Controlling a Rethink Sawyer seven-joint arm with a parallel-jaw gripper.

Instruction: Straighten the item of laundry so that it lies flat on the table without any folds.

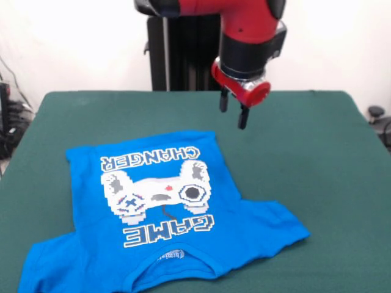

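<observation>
The bright blue T-shirt (160, 210) lies print side up on the dark green table (305, 159), spread out in the near left part. Its collar points toward the near edge and both sleeves are spread out. The white "GAME CHANGER" lettering and the controller print show in full. The shirt's lower edge runs past the picture's bottom. My gripper (233, 112) hangs from the red arm above the table, beyond the shirt's far right corner and clear of it. Its two black fingers stand apart with nothing between them.
The robot's black pedestal (183, 55) stands at the table's far edge. Green table top shows to the right of the shirt and beyond it. Cables and dark gear sit off the table's left and right edges.
</observation>
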